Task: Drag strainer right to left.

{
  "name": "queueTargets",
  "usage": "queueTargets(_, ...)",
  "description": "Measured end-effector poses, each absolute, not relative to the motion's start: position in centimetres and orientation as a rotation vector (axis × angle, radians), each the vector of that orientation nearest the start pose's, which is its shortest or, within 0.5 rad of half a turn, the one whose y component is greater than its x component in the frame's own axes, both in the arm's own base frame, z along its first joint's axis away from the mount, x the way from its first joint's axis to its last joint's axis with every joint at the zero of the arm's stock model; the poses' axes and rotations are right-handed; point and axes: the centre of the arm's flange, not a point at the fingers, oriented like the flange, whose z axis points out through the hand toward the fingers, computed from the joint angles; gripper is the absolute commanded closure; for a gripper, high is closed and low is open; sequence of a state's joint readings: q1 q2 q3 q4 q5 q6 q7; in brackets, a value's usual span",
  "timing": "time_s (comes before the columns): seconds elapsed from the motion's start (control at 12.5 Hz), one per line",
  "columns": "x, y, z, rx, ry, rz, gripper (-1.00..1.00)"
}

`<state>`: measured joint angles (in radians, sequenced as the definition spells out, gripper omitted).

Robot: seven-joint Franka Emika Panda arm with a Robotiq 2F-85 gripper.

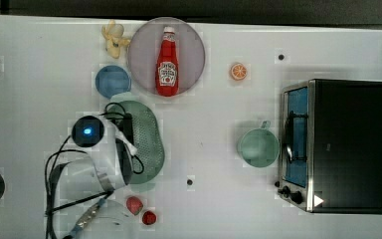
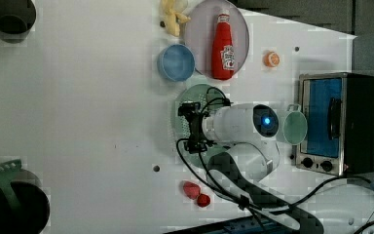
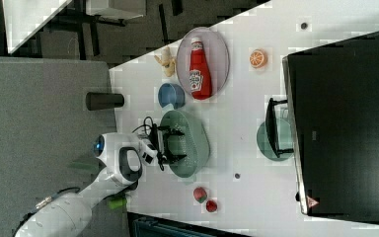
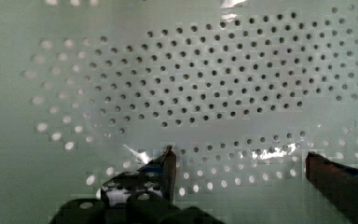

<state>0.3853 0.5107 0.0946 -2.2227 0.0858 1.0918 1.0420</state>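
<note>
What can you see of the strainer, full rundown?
The strainer is a wide, oval, pale green bowl that looks like plastic, its inside dotted with rows of small holes. It sits upright and empty on the white table, just below the blue bowl in the top view, well to the top view's left of the green mug. The open gripper hangs over its inside, fingers apart; contact cannot be told. The arm covers its left part in the top view.

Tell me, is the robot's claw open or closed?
Open. The gripper hangs over the strainer with a wide gap between its fingertips.
</note>
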Motion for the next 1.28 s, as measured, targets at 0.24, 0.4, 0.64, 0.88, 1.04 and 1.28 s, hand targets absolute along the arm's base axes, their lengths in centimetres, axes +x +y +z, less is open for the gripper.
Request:
queueTargets(0.24, 47.4, 27.6, 14.4, -2.389, 2.057, 0.186, -1.0)
queueTargets(0.4, 47.7, 29.8, 14.7, -2.365, 2.055, 0.193, -1.0)
queueTargets(0.64, 47.8, 32.8, 14.7, -2.319, 2.099, 0.192, -1.0)
queueTargets(0.88, 47.7, 34.6, 14.4, -2.284, 2.151, 0.191, -1.0)
queueTargets(1.04, 47.9, 35.8, 13.6, -2.25, 2.162, 0.214, -1.0)
queueTargets(1.28, 47.2, 36.9, 12.6, -2.225, 2.18, 0.238, -1.0)
